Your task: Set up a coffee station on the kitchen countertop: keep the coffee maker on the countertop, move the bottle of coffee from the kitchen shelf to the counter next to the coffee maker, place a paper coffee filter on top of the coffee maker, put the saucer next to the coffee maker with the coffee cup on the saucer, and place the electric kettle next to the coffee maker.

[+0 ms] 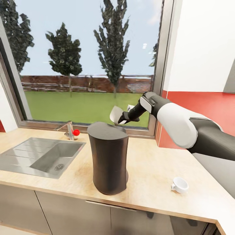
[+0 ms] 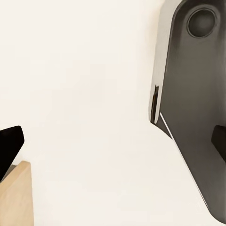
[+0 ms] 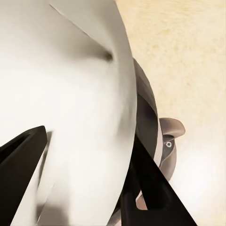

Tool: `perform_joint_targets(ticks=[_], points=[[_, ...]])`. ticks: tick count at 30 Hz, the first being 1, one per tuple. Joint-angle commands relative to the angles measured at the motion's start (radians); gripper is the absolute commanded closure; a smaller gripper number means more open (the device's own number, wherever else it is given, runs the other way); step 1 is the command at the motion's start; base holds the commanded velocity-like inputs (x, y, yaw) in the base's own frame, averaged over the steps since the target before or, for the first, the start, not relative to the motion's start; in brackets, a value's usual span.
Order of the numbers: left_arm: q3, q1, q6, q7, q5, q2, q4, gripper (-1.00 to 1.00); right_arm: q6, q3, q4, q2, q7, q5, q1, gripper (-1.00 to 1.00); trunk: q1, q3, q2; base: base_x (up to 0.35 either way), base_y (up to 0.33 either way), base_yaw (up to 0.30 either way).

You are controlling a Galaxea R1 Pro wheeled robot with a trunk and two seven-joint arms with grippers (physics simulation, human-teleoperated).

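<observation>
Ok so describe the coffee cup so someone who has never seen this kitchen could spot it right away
Start at the light wood kitchen countertop under the big window. Right of the tall dark-grey coffee maker, near the counter's front edge, stands the coffee cup. It is tiny, white and upright, with nothing close by.

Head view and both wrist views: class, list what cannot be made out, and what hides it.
- The tall dark-grey cylindrical coffee maker, right wrist view: mostly hidden behind the thin white paper coffee filter.
- Right end effector, head view: fingertips hidden by the filter.
</observation>
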Motion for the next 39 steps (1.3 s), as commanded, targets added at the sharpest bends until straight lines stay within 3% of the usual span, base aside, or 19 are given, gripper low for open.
perform_joint_targets(ticks=[1, 14, 20, 27, 33, 34, 39], points=[[0.004, -0.001, 0.001, 0.003, -0.002, 0.000, 0.001, -1.00, 0.004, -0.006, -0.001, 0.000, 0.004, 0.012, 0.000, 1.00, 0.000, 0.000, -0.001, -0.002, 0.001, 0.000], [0.004, 0.006, 0.014, 0.002, 0.000, -0.006, 0.002, -1.00, 0.004, 0.007, 0.000, 0.000, -0.004, 0.024, -0.026, 1.00, 0.000, 0.000, -0.001, 0.000, 0.000, 0.000], [0.002, 0.007, 0.034, 0.005, -0.002, -0.040, 0.001, -1.00, 0.004, 0.045, -0.003, -0.003, -0.009, 0.063, -0.028, 1.00, 0.000, 0.000, -0.001, 0.001, -0.006, 0.000], [0.003, 0.007, 0.033, 0.005, 0.001, -0.042, 0.001, -1.00, 0.004, 0.086, -0.002, 0.000, -0.009, 0.073, -0.028, 1.00, 0.000, 0.000, -0.001, 0.043, -0.119, 0.000], [0.004, 0.007, 0.033, 0.005, 0.026, -0.044, 0.001, -1.00, 0.004, 0.122, 0.000, 0.000, -0.007, 0.073, -0.026, 1.00, 0.000, 0.000, -0.001, 0.003, -0.008, 0.000], [0.004, 0.007, 0.033, 0.005, 0.027, -0.044, 0.001, -1.00, 0.004, 0.181, 0.000, 0.000, -0.007, 0.073, -0.025, 1.00, 0.000, 0.000, -0.001, 0.000, 0.000, 0.000], [0.004, 0.007, 0.033, 0.004, 0.029, -0.043, 0.002, -1.00, 0.004, 0.180, 0.000, 0.000, -0.005, 0.072, -0.015, 1.00, 0.000, 0.000, -0.001, 0.000, 0.000, 0.000]])
